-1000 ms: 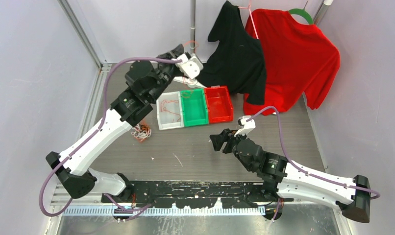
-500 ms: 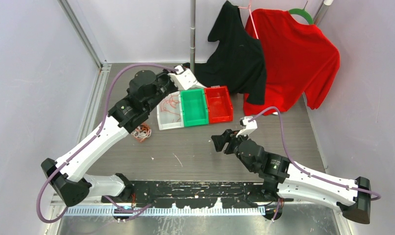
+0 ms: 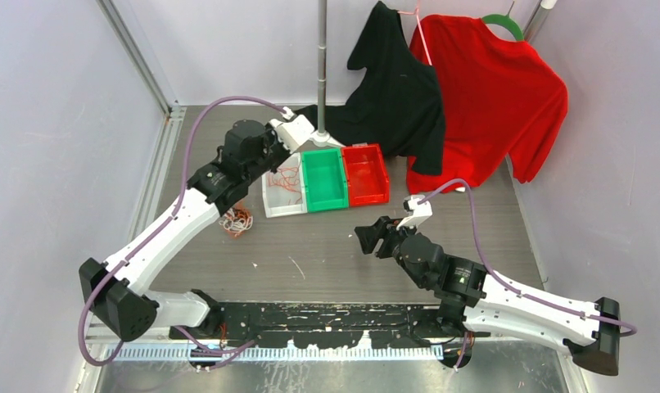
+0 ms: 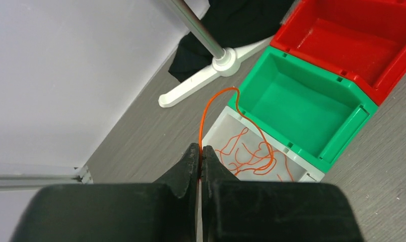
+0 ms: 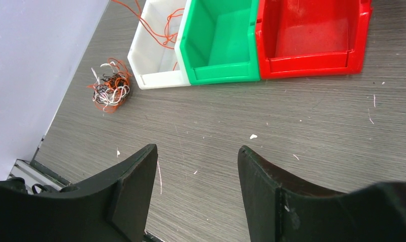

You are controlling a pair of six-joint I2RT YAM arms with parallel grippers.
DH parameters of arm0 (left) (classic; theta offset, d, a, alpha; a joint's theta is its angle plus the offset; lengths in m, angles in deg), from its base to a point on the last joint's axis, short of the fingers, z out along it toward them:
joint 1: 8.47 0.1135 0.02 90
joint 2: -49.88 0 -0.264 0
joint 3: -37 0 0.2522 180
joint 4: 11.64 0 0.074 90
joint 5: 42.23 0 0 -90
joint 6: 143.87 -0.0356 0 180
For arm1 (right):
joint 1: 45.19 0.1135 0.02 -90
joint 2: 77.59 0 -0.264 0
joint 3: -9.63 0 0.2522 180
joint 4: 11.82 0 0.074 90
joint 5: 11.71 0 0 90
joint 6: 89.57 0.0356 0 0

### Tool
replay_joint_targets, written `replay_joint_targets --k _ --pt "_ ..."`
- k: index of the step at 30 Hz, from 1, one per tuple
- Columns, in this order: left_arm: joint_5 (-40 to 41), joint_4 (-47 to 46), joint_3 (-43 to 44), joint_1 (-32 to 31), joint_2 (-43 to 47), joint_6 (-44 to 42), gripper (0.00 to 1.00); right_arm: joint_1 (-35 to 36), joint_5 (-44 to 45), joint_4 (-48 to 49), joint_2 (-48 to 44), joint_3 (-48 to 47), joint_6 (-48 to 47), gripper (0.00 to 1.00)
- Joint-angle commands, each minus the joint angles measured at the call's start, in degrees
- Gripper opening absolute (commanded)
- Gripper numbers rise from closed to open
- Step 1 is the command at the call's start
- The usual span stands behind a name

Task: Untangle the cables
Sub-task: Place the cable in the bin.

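Observation:
A tangled ball of orange, white and black cables (image 3: 235, 221) (image 5: 110, 91) lies on the table left of the white bin (image 3: 271, 205). My left gripper (image 4: 201, 148) (image 3: 267, 164) hangs over that bin's far left corner, shut on one thin orange cable (image 4: 207, 103). The cable arcs up from the fingertips and drops into the white bin (image 4: 226, 123), where loose orange cables (image 4: 246, 154) (image 3: 287, 180) lie. My right gripper (image 5: 197, 148) (image 3: 366, 239) is open above bare table in front of the bins, holding nothing.
A green bin (image 3: 324, 178) and a red bin (image 3: 365, 173) stand right of the white one, both empty. A metal stand (image 3: 322, 65) with white feet rises behind them. A black shirt (image 3: 396, 90) and a red shirt (image 3: 490, 98) hang at the back right.
My left gripper has come down and to the left from beside the stand's pole to just over the white bin, carrying the orange cable. The right arm has barely moved.

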State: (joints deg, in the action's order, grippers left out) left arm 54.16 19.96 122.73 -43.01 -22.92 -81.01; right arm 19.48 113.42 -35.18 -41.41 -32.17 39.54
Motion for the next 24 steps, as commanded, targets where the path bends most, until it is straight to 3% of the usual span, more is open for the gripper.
replay_joint_targets --k 1,8,13,24 --pt "-1.21 -1.48 1.01 0.9 -2.93 -0.42 0.0 -0.15 1.64 1.03 -0.98 -0.97 0.81 0.65" --pt "5.65 -4.29 1.25 1.04 -9.98 -8.07 0.0 -0.15 1.84 1.58 -0.54 -0.64 0.86 0.65" --pt "6.64 -0.09 6.82 2.29 -15.93 -7.12 0.0 -0.15 2.32 2.11 0.6 -0.76 0.4 0.64" --pt "7.9 4.23 8.06 2.72 -23.91 -4.63 0.0 -1.73 2.12 2.69 3.71 -2.5 -0.27 0.64"
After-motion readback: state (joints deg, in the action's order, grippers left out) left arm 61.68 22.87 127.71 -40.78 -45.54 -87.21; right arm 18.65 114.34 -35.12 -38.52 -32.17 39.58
